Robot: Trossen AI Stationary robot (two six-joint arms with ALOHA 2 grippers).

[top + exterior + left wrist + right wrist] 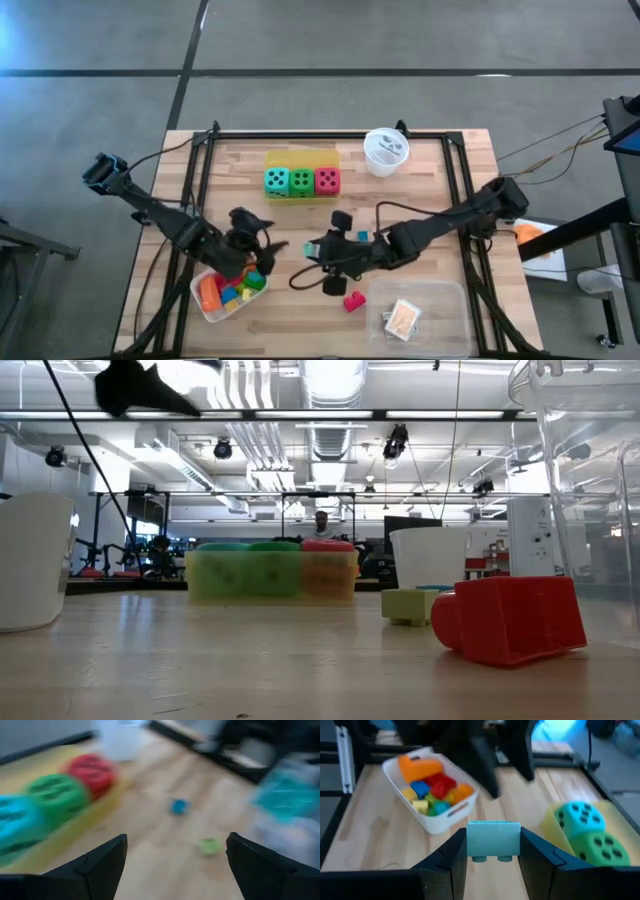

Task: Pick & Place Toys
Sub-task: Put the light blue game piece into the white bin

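My right gripper (316,250) is near the table's middle and is shut on a teal block (492,840). It points toward the white tray (205,305), which holds several bright blocks (432,790). My left gripper (268,242) is open and empty above that tray's far right corner. In its wrist view the gripper (175,855) shows nothing between its fingers. A red block (353,301), a green block (333,287) and a blue block (361,237) lie loose on the table. The teal, green and red dice (301,181) sit in the yellow tray (300,158). My right gripper pinches the teal block by its two end faces (470,840), one finger on each. The fingers come from the table's right side and slant down toward the white tray. The block sits level across the gap with its studs (491,858) turned down, clear of the table.
A round white cup (385,151) stands at the far right. A clear tray (445,300) with cards (402,318) lies at the near right. Black frame rails (452,180) run along the table's left and right sides. Bare wood lies between the dice tray and the grippers.
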